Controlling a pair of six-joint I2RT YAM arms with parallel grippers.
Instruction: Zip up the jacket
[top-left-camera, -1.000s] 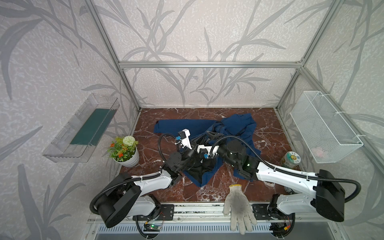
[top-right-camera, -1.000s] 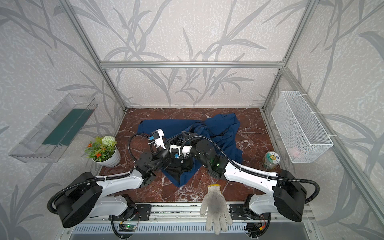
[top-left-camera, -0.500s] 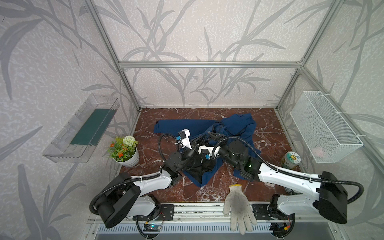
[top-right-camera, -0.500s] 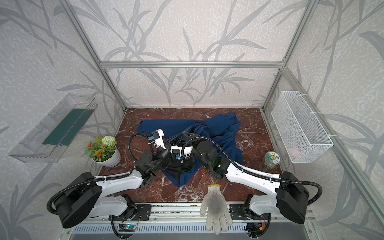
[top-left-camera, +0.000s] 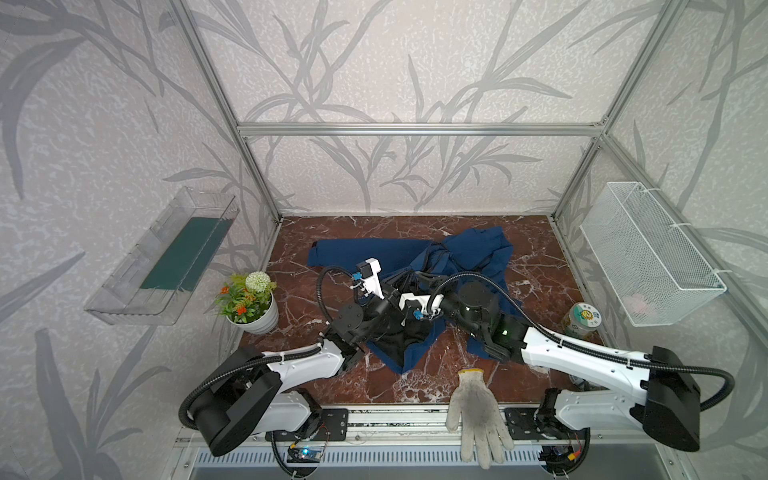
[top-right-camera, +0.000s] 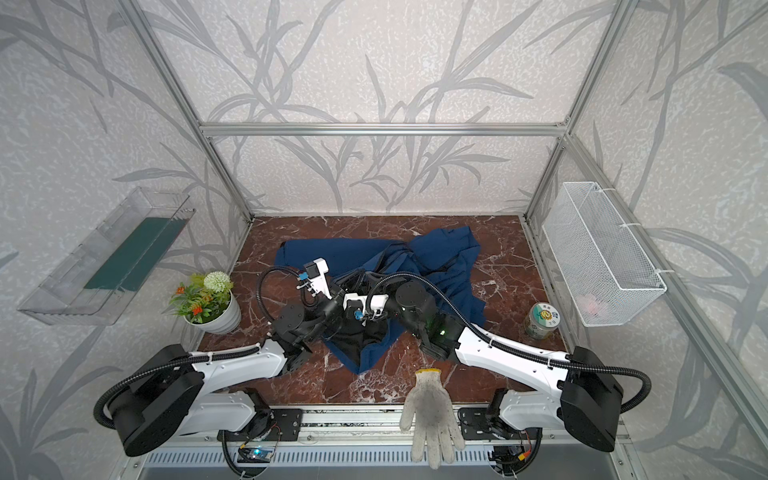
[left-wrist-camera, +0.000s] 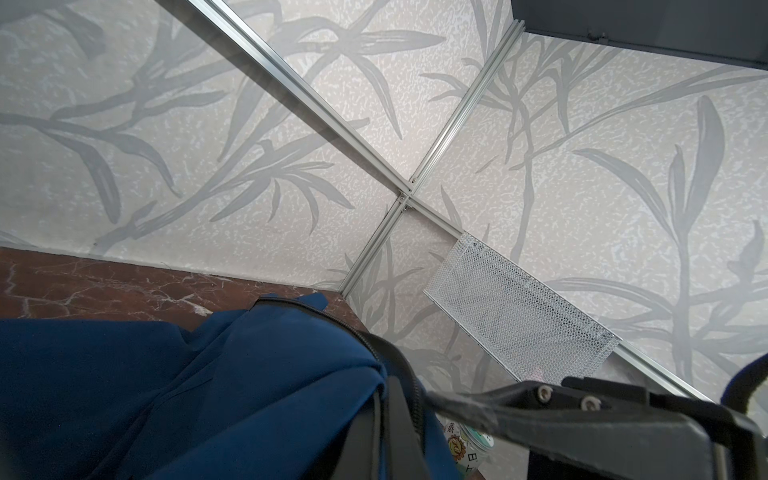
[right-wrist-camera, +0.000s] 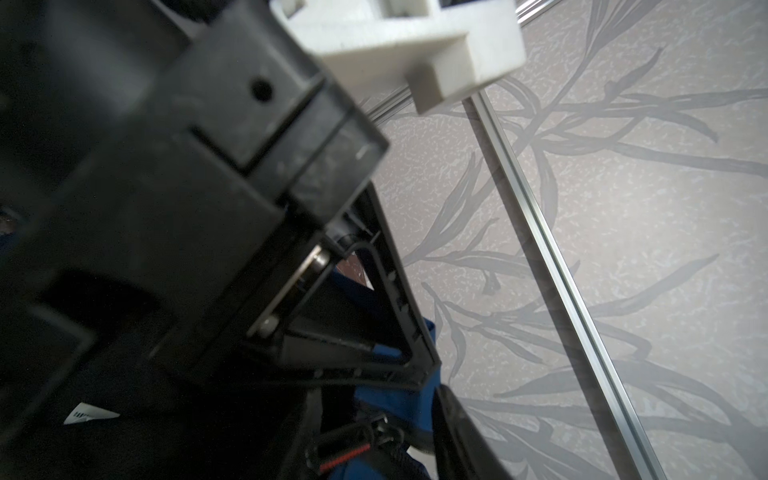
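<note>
Crumpled navy jacket (top-left-camera: 478, 249), black lining — left gripper (top-left-camera: 402, 286) clamps it, right gripper (top-left-camera: 397, 318) — can't tell

Enclosure: all walls (top-left-camera: 415, 62) papered pale grey with a darker grey leaf print. Aluminium frame (top-left-camera: 415, 129) runs up from the corners of the marble floor (top-left-camera: 536, 257), with a crossbar above its far edge. Floor is red-brown, white-veined, glossy. On the wall left of the floor: clear plastic shelf tray (top-left-camera: 124, 299) with dark green liner (top-left-camera: 183, 253). On the wall right of the floor: white wire mesh basket (top-left-camera: 648, 257). Potted artificial flowers (top-left-camera: 249, 299) sit at the floor's left edge. Light is even and soft.
</note>
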